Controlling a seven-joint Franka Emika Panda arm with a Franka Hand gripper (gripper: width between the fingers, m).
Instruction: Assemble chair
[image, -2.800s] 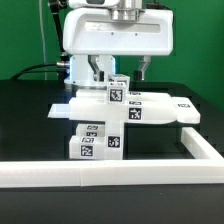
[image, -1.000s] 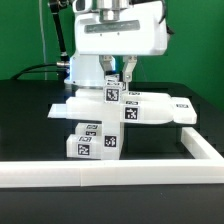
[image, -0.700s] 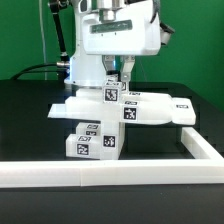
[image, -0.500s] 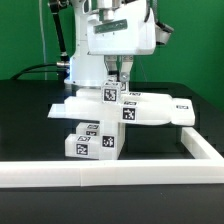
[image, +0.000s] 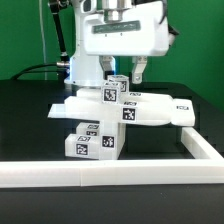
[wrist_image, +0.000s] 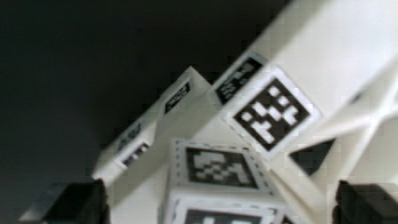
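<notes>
Hovering over the chair (image: 110, 115), one gripper (image: 122, 72) with both fingers spread apart, released, gripping nothing. One finger (image: 105, 68) sits at about 10 o'clock off the top tagged block (image: 116, 88), the other at about 2 o'clock, gap visible on both sides of the block.

Chair is mid-table on the black surface (image: 25, 125), partly built: one flat seat panel (image: 150, 108) lying level, one blocky stack under it, one small block poking up through the top. Counted on the exterior view: two tags on the upper block area, one on the panel's front edge, about five on the lower stack (image: 95, 142).

One long white border rail (image: 110, 173) runs across at 6 o'clock of the chair, close up to it, with one side branch going back at 3 o'clock.

Wrist view: chair parts (wrist_image: 249, 110) close up, at least four tags, some blurred. Two dark fingertips (wrist_image: 80, 203) at the frame corners, clear of the parts.
</notes>
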